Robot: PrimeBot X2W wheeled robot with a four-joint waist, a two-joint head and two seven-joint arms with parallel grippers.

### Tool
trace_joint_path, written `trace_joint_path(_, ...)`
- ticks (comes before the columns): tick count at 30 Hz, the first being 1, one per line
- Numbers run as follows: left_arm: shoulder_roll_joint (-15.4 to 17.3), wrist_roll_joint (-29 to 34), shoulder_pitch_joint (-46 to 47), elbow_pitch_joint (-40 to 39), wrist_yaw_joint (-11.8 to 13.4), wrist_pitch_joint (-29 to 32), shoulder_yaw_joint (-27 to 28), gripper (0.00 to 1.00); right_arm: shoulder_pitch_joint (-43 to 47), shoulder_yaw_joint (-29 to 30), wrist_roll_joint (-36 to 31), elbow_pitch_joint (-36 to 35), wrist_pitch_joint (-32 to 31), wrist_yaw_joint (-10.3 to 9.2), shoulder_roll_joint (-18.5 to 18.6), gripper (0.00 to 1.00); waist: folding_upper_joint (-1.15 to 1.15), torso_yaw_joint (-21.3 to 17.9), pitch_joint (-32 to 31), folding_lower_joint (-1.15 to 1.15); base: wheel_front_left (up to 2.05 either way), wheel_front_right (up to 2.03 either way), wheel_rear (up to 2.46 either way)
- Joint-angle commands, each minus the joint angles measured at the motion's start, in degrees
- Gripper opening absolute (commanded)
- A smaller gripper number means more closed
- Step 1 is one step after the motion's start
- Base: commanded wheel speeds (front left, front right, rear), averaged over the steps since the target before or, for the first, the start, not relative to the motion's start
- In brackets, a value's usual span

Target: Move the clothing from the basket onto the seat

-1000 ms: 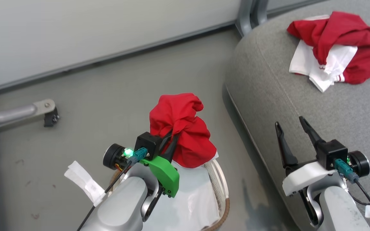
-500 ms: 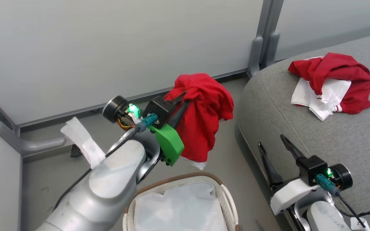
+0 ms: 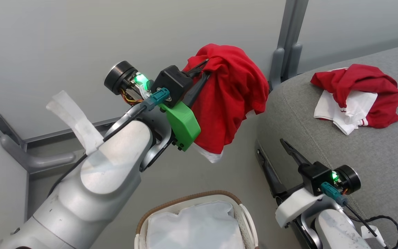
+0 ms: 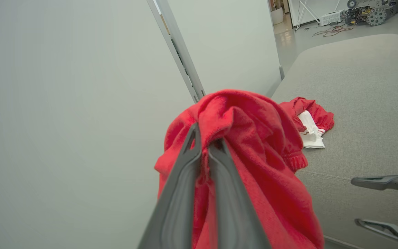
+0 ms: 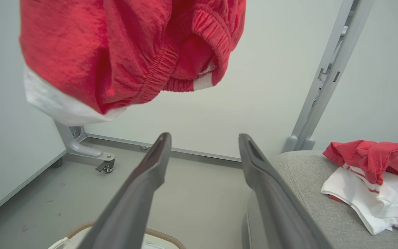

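The left gripper (image 3: 206, 68) is pinching the plain red garment (image 3: 230, 100) in closed jaws, its long axis hanging downward in the air beside the seat (image 3: 323, 138), while the right gripper (image 3: 270, 146) is keeping its jaws apart, empty.

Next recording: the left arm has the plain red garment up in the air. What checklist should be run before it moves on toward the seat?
1. Grip: left gripper shut on a fold of the plain red garment: ok.
2. Garment clear of the basket, hanging above it: ok.
3. Garment above the seat: not ok; it hangs beside the seat's edge, over the floor.
4. Landing room: bare seat fabric in front of the jersey: ok.
5. Right gripper, open and empty at the seat's near edge, clear of the hanging hem's path: cannot tell.
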State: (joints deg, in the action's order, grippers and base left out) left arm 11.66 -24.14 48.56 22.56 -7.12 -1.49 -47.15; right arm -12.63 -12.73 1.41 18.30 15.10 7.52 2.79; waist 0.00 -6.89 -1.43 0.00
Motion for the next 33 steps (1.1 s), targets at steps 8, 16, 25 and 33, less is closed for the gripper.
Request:
trace_joint_path(8, 0.64, -0.71, 1.17, -3.03, -0.26, 1.65, -1.60, 0.00, -4.66, -1.87, -0.78, 0.39, 0.10, -0.06, 0.20, 1.00, 0.00, 1.48, -0.24, 0.00, 0.00, 0.00, 0.00)
trace_joint_path(16, 0.41, -1.58, 0.31, -5.50, -0.22, 2.52, -2.89, 0.00, -8.07, 0.98, -4.28, 3.09, 0.10, -0.07, 0.20, 1.00, 0.00, 3.15, -0.41, 0.00, 0.00, 0.00, 0.00)
trace_joint_path(25, 0.78, -2.00, -0.94, -8.09, 0.16, 2.92, -3.82, 0.00, -10.98, 3.49, -5.93, 4.00, 0.09, -0.06, 0.20, 1.00, 0.00, 4.22, -0.22, 0.00, 0.00, 0.00, 0.00)
trace_joint_path(33, 1.00, -3.09, -2.70, -8.63, 0.38, 2.87, -4.46, 0.00, -14.35, 1.66, -6.26, 3.15, 0.09, -0.06, 0.20, 0.43, 0.00, 4.24, 0.26, 0.00, 0.00, 0.00, 0.00)
